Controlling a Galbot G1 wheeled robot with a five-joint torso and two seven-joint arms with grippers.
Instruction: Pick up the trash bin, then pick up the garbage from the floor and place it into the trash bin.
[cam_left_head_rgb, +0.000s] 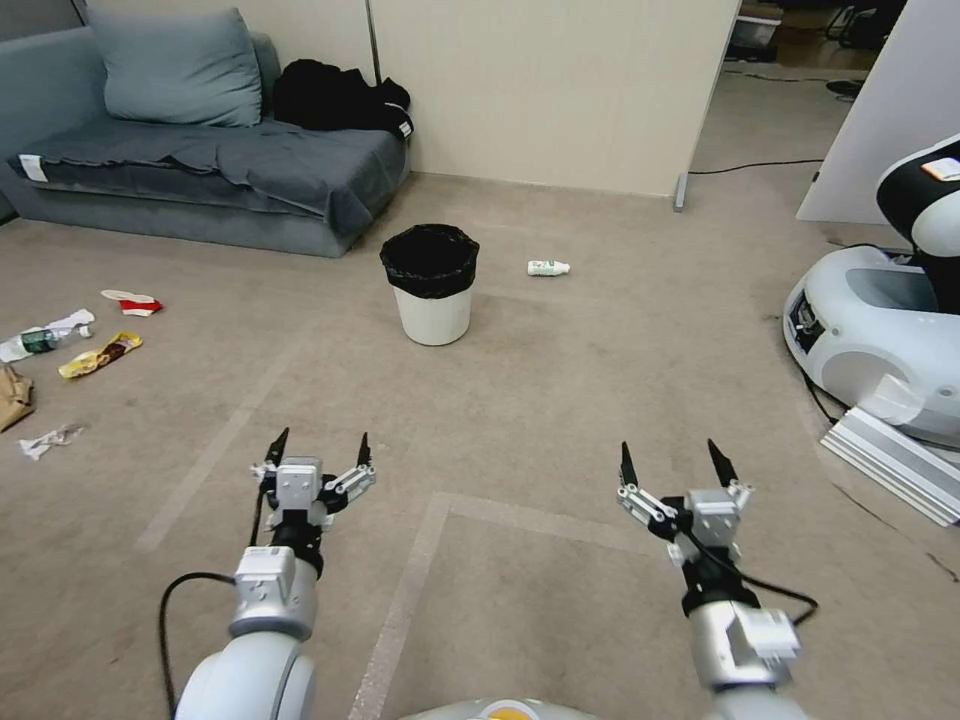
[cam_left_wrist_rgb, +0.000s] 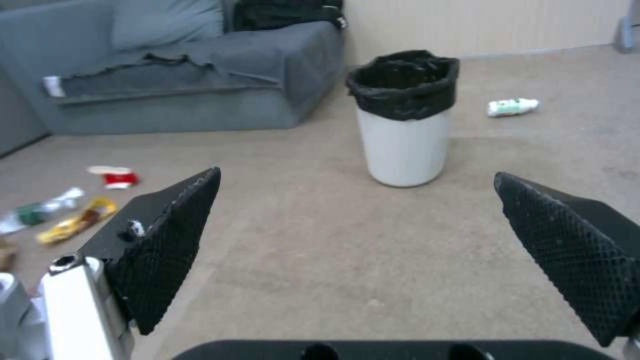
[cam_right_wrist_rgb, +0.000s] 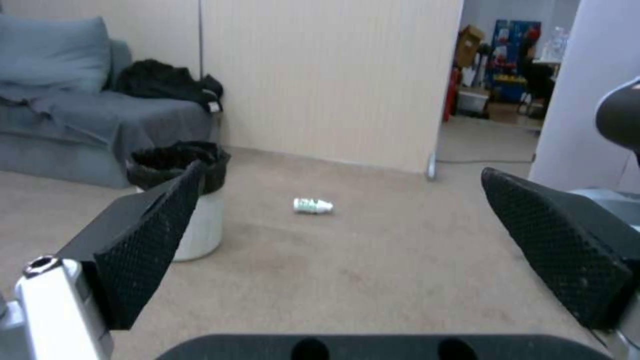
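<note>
White bin (cam_left_head_rgb: 432, 285) stood at twelve o'clock, unreached; your left gripper (cam_left_head_rgb: 318, 450) and right gripper (cam_left_head_rgb: 671, 460) hung spread, empty; approach required.

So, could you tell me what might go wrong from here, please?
The trash bin stands free on the carpet, so a sideways nudge from the open left gripper could tip it. Its loose black liner may snag. The garbage is scattered far left, with one bottle apart, right of the bin.
</note>
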